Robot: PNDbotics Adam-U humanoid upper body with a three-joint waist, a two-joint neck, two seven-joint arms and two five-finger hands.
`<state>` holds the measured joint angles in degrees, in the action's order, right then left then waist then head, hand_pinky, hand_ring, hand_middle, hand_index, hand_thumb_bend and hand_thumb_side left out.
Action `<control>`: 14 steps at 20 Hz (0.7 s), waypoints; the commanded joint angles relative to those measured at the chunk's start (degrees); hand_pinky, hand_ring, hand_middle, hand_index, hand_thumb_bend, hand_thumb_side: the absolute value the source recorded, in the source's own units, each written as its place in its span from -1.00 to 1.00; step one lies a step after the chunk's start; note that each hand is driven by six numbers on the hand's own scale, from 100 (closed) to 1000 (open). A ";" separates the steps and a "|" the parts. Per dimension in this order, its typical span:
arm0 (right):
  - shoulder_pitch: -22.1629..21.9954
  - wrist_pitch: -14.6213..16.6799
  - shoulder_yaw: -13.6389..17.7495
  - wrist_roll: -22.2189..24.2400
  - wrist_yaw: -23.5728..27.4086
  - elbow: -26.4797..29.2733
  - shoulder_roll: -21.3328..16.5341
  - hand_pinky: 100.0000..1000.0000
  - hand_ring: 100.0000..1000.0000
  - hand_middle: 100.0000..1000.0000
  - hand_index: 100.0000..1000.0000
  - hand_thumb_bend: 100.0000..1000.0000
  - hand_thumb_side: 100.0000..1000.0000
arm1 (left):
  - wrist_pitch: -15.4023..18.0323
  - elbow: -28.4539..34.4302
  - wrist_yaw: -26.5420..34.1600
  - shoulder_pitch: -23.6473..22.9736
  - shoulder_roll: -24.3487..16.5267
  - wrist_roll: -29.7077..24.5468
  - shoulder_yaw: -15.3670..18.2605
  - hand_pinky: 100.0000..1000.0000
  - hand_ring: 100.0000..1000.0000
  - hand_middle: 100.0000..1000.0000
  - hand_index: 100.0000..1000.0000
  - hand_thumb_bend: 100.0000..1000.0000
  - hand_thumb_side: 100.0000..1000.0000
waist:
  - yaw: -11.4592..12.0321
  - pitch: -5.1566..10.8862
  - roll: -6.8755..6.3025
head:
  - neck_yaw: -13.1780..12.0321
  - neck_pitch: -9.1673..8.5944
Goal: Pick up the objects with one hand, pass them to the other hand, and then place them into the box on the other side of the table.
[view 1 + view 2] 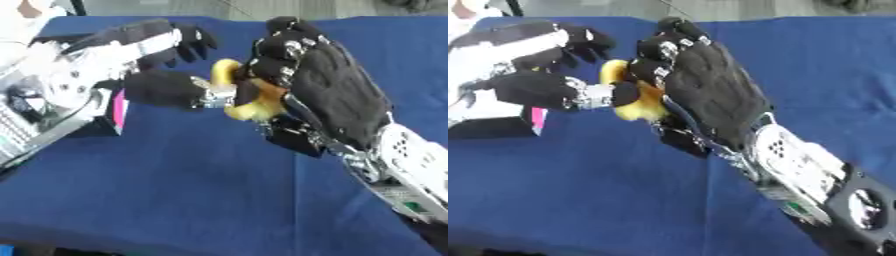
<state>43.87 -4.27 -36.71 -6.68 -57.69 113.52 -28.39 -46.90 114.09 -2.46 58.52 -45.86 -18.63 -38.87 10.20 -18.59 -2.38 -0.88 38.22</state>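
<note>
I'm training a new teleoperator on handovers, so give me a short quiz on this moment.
1. True or false: the yellow curved banana-like object lies on the blue tablecloth.
2. Which hand's fingers curl round it: A) the right hand, B) the left hand, C) neither?
3. What colour shows on the dark box under the left hand?

Key: 1. False, it is held up between the two hands. 2. A. 3. Pink.

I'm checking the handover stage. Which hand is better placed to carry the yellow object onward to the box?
Probably the left. The left hand already meets the yellow curved object held in the right hand's curled fingers, and what looks like a dark box with a pink patch sits on the left side.
</note>
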 commanded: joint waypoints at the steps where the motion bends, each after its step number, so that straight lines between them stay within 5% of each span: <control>1: 1.02 0.53 0.36 -0.53 -0.71 1.07 -0.04 0.56 0.04 -0.33 -0.11 -0.82 -1.00 | 0.62 0.50 0.55 0.08 -1.09 -2.43 1.14 0.74 0.76 0.63 0.87 0.00 0.58 | -0.05 1.72 -0.08 | -0.38 0.00; 14: 1.74 3.42 -0.56 -1.89 -3.23 1.07 -0.13 0.57 0.03 -0.35 -0.12 -0.85 -1.00 | -3.41 0.50 0.73 0.76 -0.88 -8.48 -0.46 0.73 0.76 0.62 0.86 -0.10 0.46 | -0.05 2.04 -0.19 | -0.39 -0.04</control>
<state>44.44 -1.26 -37.52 -8.38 -60.43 113.52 -28.39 -46.55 114.13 -1.51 58.13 -45.89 -23.06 -39.63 10.09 -18.47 -2.43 -1.12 38.22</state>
